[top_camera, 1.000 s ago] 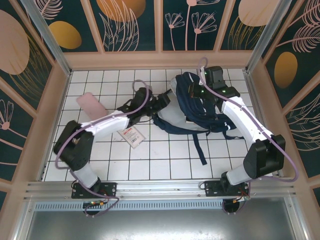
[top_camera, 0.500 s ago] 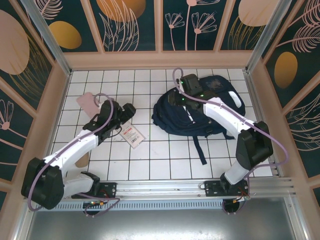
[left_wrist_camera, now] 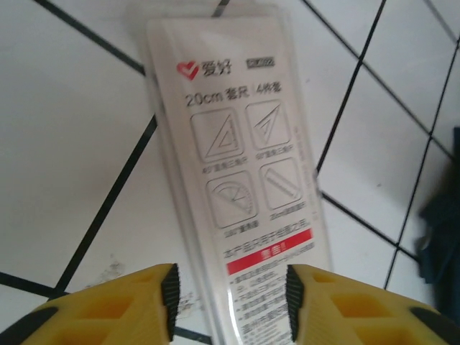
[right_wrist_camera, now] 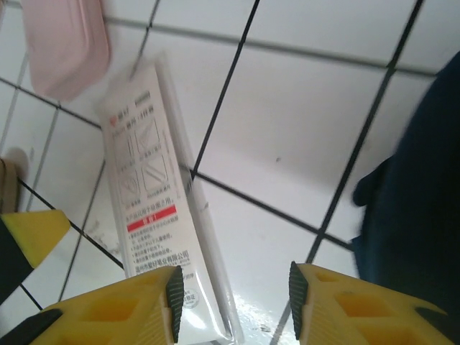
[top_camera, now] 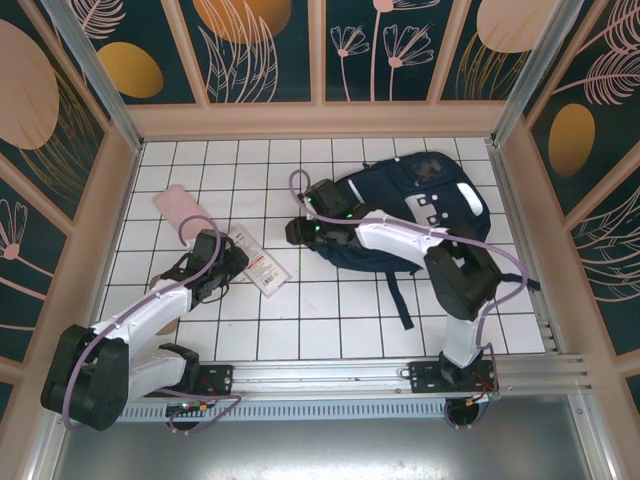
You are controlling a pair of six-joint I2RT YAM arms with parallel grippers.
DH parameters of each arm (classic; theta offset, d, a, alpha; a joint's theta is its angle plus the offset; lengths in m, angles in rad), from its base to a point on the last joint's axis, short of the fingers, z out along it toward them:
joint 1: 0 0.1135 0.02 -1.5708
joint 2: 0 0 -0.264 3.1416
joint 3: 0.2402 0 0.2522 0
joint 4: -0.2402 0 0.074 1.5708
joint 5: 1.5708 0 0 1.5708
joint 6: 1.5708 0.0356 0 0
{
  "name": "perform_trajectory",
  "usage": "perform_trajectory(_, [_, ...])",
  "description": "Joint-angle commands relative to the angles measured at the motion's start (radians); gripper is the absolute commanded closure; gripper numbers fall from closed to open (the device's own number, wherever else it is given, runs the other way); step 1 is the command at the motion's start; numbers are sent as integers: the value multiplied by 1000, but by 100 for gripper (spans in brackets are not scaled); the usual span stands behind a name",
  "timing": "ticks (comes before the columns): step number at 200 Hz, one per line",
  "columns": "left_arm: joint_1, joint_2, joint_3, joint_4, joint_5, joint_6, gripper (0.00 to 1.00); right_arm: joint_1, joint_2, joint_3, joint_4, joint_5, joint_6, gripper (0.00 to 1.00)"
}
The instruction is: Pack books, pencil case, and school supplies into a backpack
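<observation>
A: Backpack (top_camera: 425, 200) position, please.

B: It lies flat on the white tiled table (top_camera: 340, 320), in the right half toward the far wall. It is navy with its grey-white patches facing up, and one dark strap trails toward the near edge. Whether its opening is unzipped I cannot tell from where I stand.

A: School supplies?

B: The school supplies packet (left_wrist_camera: 237, 165) lies flat on the tiles left of the backpack, apart from it. It is white with red and black print and sits at a slant across the grid lines.

A: Left gripper?

B: The left gripper (left_wrist_camera: 230, 305) hangs directly over the near end of that packet. Its yellow fingers stand apart, and the packet's printed end runs into the gap between them. One finger overlaps the packet's edge and bare tile shows beside the other. I see no pinch on it.

A: Right gripper?

B: The right gripper (right_wrist_camera: 231, 305) hovers over bare tile between packet and backpack, its arm passing above the backpack's near edge. Its fingers are apart with nothing held between them.

A: Pencil case?

B: The pencil case (top_camera: 178, 208), pale pink, rests on the tiles beyond the packet's far end, toward the left wall. It is near the packet, but I cannot tell whether they touch.
</observation>
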Motion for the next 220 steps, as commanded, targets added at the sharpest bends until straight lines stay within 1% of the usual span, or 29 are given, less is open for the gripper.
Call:
perform_trajectory(1, [6, 16, -36, 63, 29, 4, 58, 22, 59, 58, 45, -64, 31, 55])
perform_trajectory(22, [6, 39, -51, 74, 37, 1, 59, 38, 121, 93, 47, -91, 34, 55])
perform_trajectory(41, [6, 53, -74, 106, 51, -1, 65, 52, 167, 124, 47, -113, 34, 56])
perform_trajectory(57, [6, 69, -83, 128, 62, -2, 66, 61, 203, 150, 44, -128, 36, 56])
perform_trajectory(75, [6, 89, -89, 139, 70, -1, 72, 69, 244, 178, 36, -143, 35, 57])
perform_trajectory(120, [6, 117, -116, 182, 87, -7, 74, 76, 322, 227, 11, -149, 28, 57])
perform_trajectory(133, [7, 123, -125, 199, 95, -13, 78, 80, 340, 232, 6, -163, 28, 57])
perform_trajectory(142, [7, 126, -130, 208, 98, -17, 78, 84, 348, 236, 0, -177, 29, 57])
perform_trajectory(157, [6, 132, -139, 222, 101, -21, 78, 89, 366, 244, -2, -223, 34, 57])
perform_trajectory(174, [6, 139, -147, 237, 109, -25, 79, 93, 369, 243, 19, -304, 47, 61])
perform_trajectory(203, [6, 143, -158, 257, 118, -35, 79, 92, 337, 236, 81, -437, 79, 63])
perform_trajectory(220, [6, 143, -160, 261, 121, -38, 79, 92, 315, 239, 102, -475, 89, 65])
